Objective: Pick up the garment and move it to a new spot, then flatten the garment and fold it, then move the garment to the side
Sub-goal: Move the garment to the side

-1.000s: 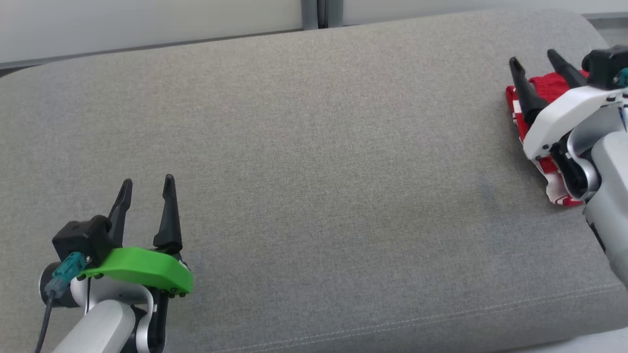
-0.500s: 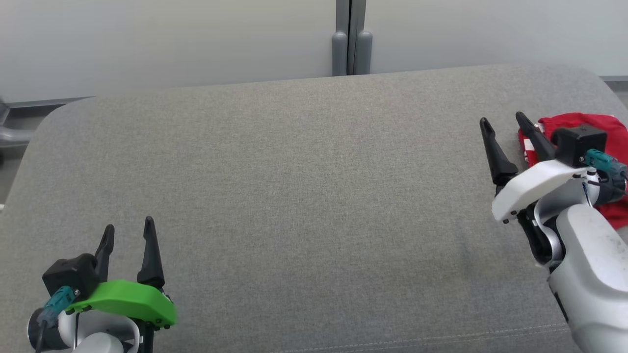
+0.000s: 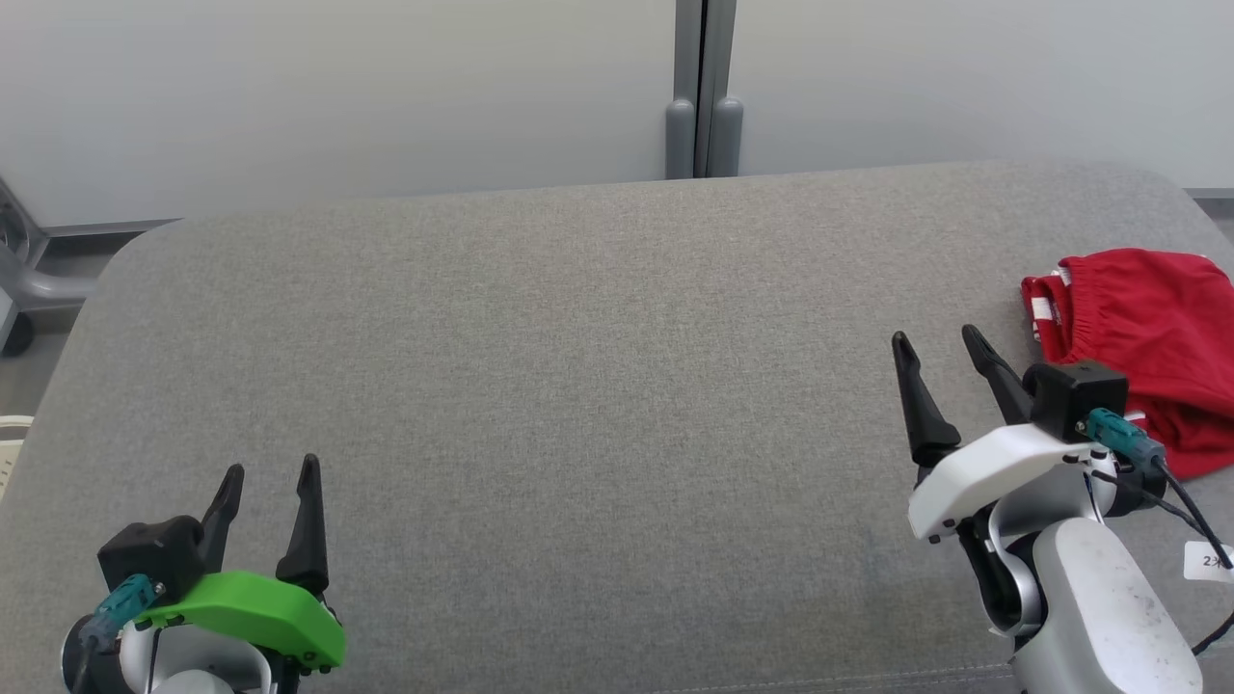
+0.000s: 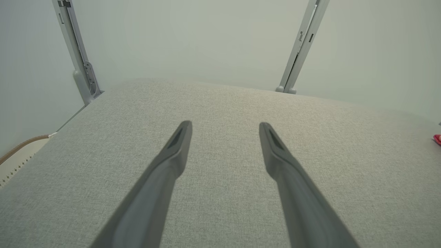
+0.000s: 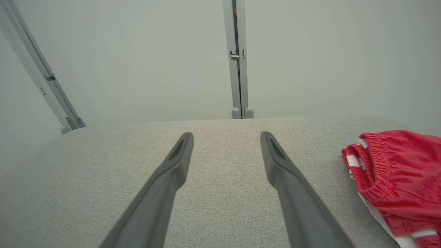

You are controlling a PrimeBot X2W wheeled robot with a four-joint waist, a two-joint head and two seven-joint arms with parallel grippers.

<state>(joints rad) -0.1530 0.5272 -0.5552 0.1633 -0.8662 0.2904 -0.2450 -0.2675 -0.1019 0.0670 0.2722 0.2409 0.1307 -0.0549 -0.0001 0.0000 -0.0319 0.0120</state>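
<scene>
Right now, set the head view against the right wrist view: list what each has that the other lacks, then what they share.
Head view, of the two: the left gripper, open over the grey cushion, and the right arm's white wrist shell. Right wrist view, of the two: the latch high on the upright wall post. Shared: the right gripper, open and holding nothing, the cushion, the post's foot, and the red garment lying to that gripper's right, clear of its fingers.
</scene>
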